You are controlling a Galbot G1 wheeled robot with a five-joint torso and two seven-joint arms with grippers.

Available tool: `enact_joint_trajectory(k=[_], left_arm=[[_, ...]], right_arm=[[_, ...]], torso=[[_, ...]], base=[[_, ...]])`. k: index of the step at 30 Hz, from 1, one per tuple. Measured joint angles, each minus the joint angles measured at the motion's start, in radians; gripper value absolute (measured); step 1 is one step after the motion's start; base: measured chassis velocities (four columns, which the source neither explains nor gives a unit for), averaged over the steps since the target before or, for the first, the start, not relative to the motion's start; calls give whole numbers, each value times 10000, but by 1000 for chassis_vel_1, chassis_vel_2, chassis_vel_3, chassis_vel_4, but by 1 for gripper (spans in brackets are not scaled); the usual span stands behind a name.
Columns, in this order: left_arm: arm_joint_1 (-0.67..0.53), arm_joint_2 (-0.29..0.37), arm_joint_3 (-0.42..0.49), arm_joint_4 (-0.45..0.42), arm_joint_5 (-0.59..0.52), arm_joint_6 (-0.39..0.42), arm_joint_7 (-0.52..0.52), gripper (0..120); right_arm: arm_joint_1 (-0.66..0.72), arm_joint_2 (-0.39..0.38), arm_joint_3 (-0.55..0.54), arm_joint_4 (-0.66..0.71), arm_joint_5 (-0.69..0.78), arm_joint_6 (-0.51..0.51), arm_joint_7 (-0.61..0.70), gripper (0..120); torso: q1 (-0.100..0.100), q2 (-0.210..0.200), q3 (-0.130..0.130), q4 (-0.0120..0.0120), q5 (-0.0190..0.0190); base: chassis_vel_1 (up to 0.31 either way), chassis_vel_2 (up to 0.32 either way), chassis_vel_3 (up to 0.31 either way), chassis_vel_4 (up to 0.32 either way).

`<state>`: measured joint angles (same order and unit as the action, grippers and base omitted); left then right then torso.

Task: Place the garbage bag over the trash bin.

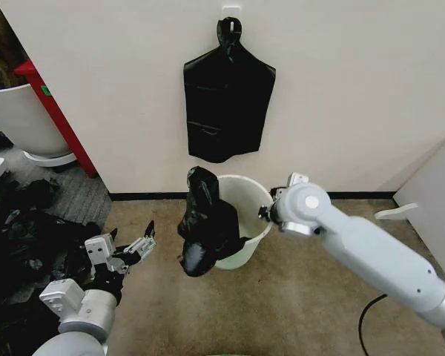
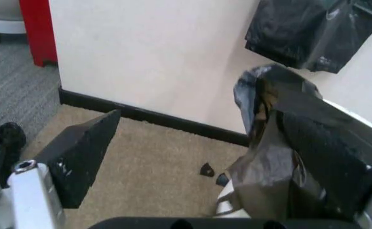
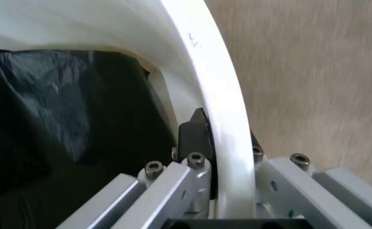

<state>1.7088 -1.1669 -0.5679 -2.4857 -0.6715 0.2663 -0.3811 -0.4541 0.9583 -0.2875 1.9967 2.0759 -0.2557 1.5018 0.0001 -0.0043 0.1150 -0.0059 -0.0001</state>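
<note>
gripping the rim of the trash bin [image 1: 246,194] is my right pincer [image 1: 266,213], its fingers pressed together on the white plastic wall, one dark pad [image 3: 194,138] inside the bin and the other outside, seen close in the right wrist view where the rim [image 3: 221,95] runs between them. the bin stands on the tan carpet [image 1: 282,297] close to the wall [image 1: 356,89], just below a flat black bag bundle [image 1: 227,104] that hangs from a hook. the garbage bag [image 1: 204,221] is draped over the bin's left side, part of it rising above the rim, part hanging down the outside toward the carpet, and part lying inside the bin [image 3: 52,114]; it does not cover the whole opening. my left pincer [image 1: 143,248] hovers high over the carpet to the left of the bin, fingers spread wide and holding nothing, a little apart from the bag; in the left wrist view one dark finger [image 2: 80,155] points toward the wrinkled bag [image 2: 281,143]. a heap of black plastic bags [image 1: 30,230] lies on the floor at my far left, near a big white tub [image 1: 18,115].
</note>
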Motion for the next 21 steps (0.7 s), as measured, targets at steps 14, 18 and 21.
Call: enact_joint_trajectory(k=[14,18,21], left_arm=[[-42,71,-148,182,-168,-15,36,100],[-4,24,-191,161,-167,-19,48,100],[23,1,-268,148,-167,-43,67,100]], right_arm=[[-1176,600,-101,-358,-1978,327,-214,0],[-1092,694,-198,-597,-2088,356,-192,0],[-1071,763,-220,-841,-2154,430,-225,0]], torso=[[0,0,1,0,1],[0,0,1,0,0],[0,0,1,0,1]], base=[[0,0,0,0],[0,0,0,0],[0,0,0,0]])
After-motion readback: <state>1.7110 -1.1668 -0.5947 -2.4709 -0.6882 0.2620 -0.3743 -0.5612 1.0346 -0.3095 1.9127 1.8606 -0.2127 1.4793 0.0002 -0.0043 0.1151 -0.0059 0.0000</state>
